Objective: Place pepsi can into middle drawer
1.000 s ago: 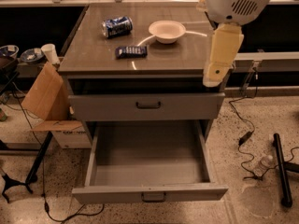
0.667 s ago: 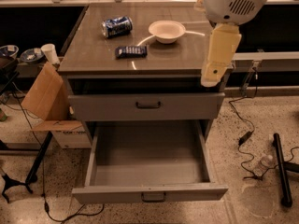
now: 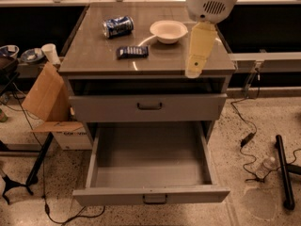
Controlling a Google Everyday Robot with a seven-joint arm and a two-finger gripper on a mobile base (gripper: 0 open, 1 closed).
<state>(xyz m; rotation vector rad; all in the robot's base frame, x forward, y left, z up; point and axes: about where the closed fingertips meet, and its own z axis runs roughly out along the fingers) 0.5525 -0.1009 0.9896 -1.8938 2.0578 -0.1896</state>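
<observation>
Now the hand (image 3: 193,71) sits further left — over the countertop (image 3: 94,55).

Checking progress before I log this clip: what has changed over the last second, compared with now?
The gripper has shifted sideways above the cabinet top, toward the white bowl and the pepsi can; nothing was taken hold of. Unchanged: the can lies on its side on top, the dark snack packet near it, and the middle drawer stands pulled out.
</observation>
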